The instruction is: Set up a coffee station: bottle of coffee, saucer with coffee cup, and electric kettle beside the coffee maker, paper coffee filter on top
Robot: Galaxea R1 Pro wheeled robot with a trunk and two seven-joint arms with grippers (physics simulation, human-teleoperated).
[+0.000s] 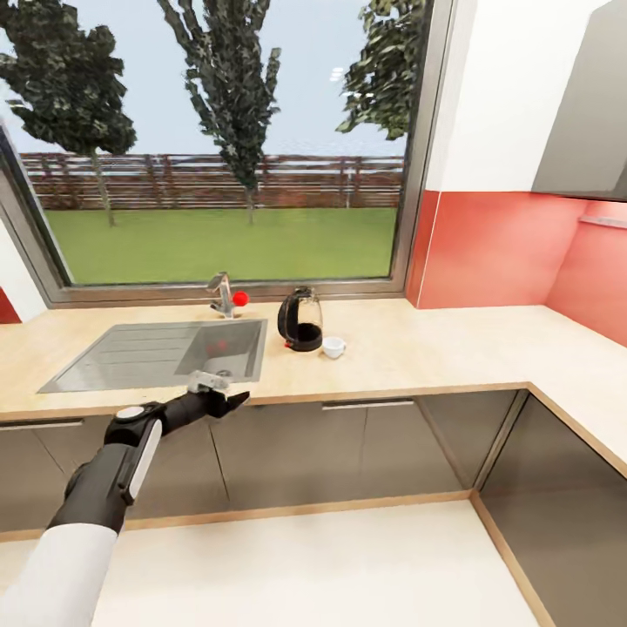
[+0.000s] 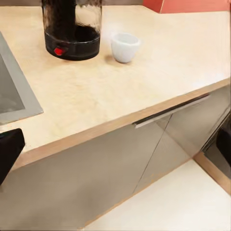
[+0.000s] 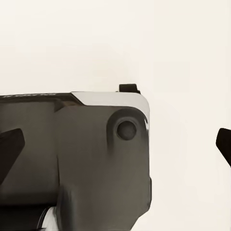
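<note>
The kitchen countertop [image 1: 418, 348] runs under the window, a long light-wood worktop over dark grey cabinet fronts [image 1: 366, 453], with the steel sink [image 1: 131, 357] set into it. Beside the sink, on the side away from the left arm, stands the electric kettle [image 1: 301, 320], upright, its glass body dark in the lower part and a red dot near its base. The coffee cup [image 1: 333, 347] sits on the wood just beside the kettle, apart from it, on the kettle's far side from the sink.

The left gripper [image 1: 228, 402] hangs in front of the countertop's front edge, below the sink's near corner and well short of the kettle and cup. Its fingers are spread apart and nothing is between them; it touches nothing. From the left wrist view the kettle [image 2: 72, 29] is cut off at the top and the cup [image 2: 125, 46] stands whole beside it.

The right gripper [image 3: 115, 144] has its fingertips wide apart at the frame's edges, empty, over a dark part of the robot's own body [image 3: 72, 159] and pale floor.
</note>
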